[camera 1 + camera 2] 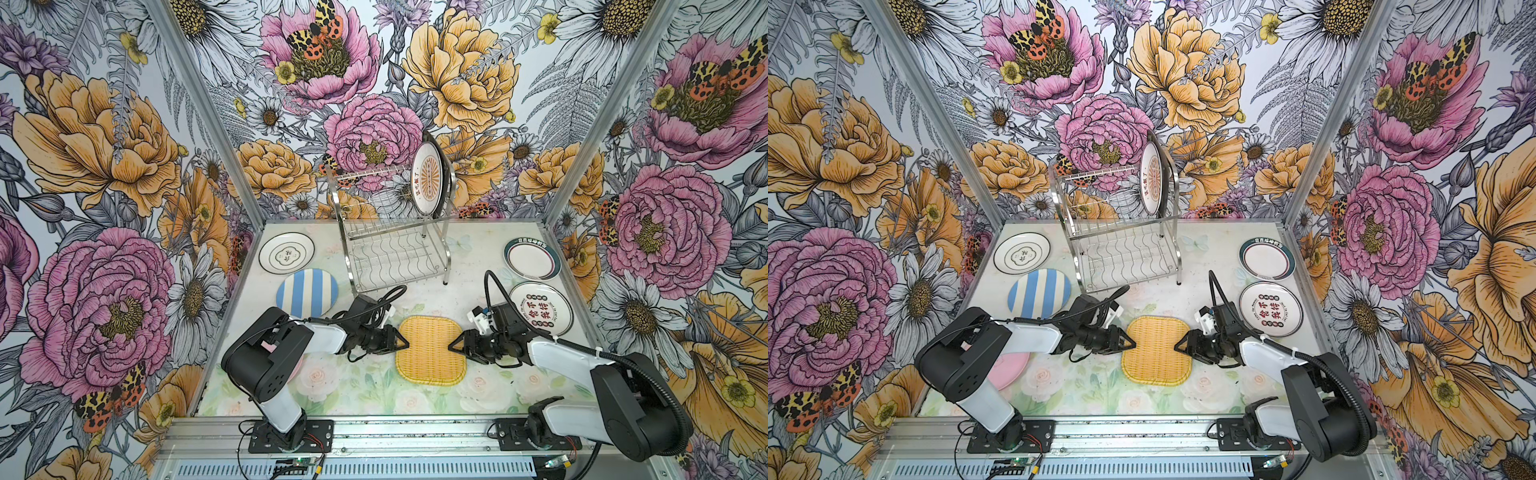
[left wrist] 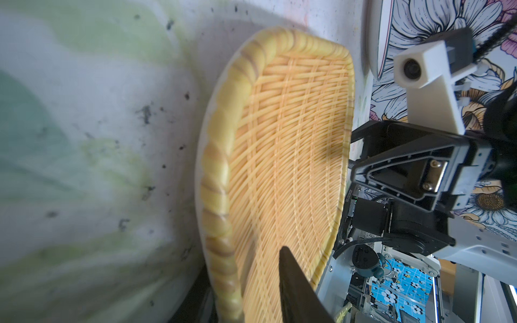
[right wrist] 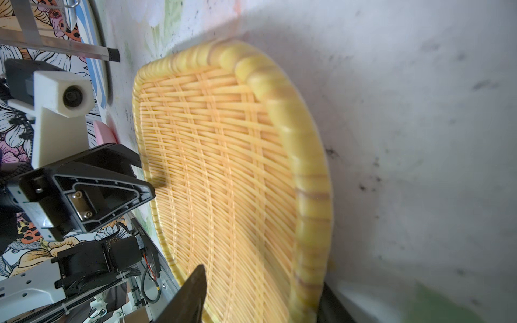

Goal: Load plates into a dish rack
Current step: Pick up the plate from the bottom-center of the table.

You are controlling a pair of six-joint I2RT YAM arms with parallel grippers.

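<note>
The yellow woven-look plate (image 1: 430,351) lay flat and face up in front of the dish rack (image 1: 390,255). It was near-square, with no clear long axis. The left gripper (image 1: 406,343) and right gripper (image 1: 450,348) straddled opposite rims, jaws partly apart; I could not tell whether either had hold. The rack's upper tier held two upright plates, the orange sunburst plate (image 1: 427,183) foremost. By my count, six remained.

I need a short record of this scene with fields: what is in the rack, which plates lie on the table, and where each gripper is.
Rack: dish rack holds the orange sunburst plate, upright in the upper tier.
Table, lying flat: ringed white plate, striped plate, pink plate, teal-rimmed plate, lettered plate, yellow woven plate.
Left: left gripper at the yellow woven plate's edge, jaws astride the rim; grip unclear.
Right: right gripper at the opposite edge, likewise.
</note>
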